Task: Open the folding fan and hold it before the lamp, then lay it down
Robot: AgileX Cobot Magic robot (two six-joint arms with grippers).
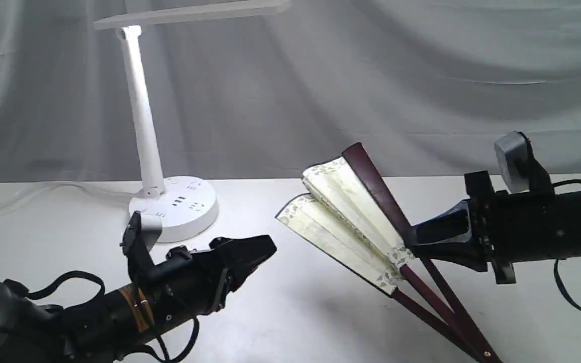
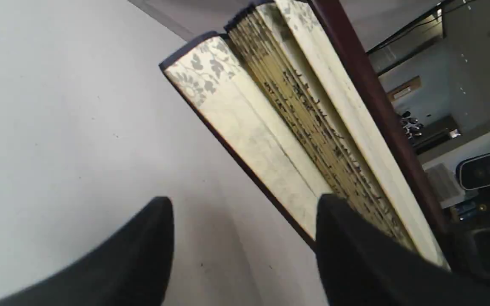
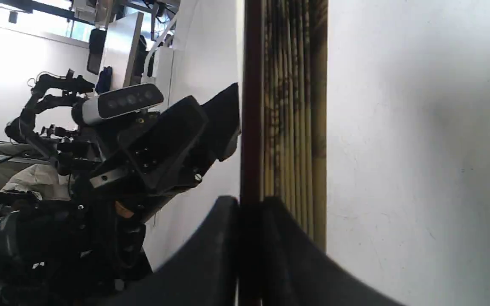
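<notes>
The folding fan (image 1: 343, 214) is partly spread and tilted up off the table, with its pivot low at the front right. Its cream leaf with black calligraphy (image 2: 270, 119) shows several pleats still bunched together. My right gripper (image 1: 411, 238) is shut on the upper maroon guard (image 3: 250, 127), its fingers (image 3: 211, 255) pinching it. My left gripper (image 1: 263, 252) stands open a short way left of the fan, nothing between its fingers (image 2: 355, 255); the fan's lower guard edge lies just beyond one of them. The white lamp (image 1: 141, 116) stands at the back left, its bar head overhead.
The lamp's round base (image 1: 177, 206) with sockets sits just behind my left arm, and its cord (image 1: 43, 189) trails off left. A grey curtain (image 1: 371, 75) closes the back of the white table (image 1: 295, 312). Black cables (image 1: 573, 287) hang from the right arm.
</notes>
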